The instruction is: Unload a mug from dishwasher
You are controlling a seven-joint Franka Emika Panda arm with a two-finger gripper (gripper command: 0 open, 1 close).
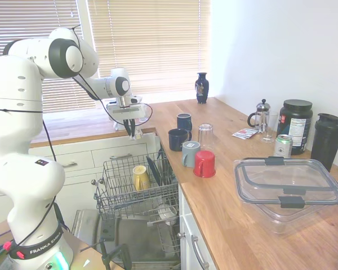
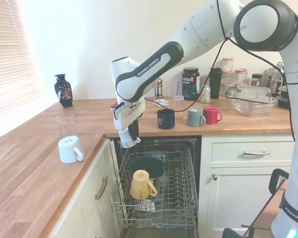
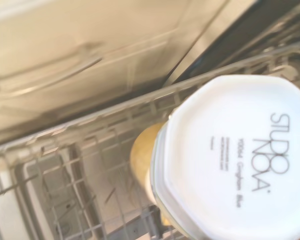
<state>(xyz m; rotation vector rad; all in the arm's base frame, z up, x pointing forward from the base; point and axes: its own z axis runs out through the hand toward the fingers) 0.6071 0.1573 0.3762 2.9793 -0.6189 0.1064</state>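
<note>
Gripper (image 2: 131, 134) noted with fingers drawn in on the mug (image 2: 126, 141), as far as the second exterior view allows; grip point itself not clearly visible. Held above the yellow mug (image 2: 141, 185) and clear of the dishwasher (image 2: 181, 198) rack, toward the rack's rear edge.

Judged step: carry to the worktop (image 2: 49, 178) and set down.
- Raise straight up first; keep well above the yellow mug and the rack wires.
- Swing sideways only once above the worktop edge.
- Lower slowly; release only when seated flat.
- Keep apart from the white mug (image 2: 70, 148) and glass (image 2: 65, 125) already standing there.

Appearance of the mug: small, whitish to pale grey, smaller than the yellow mug. Flat white base turned to the wrist camera, printed maker's mark legible (image 3: 240, 160). Handle not discernible.
</note>
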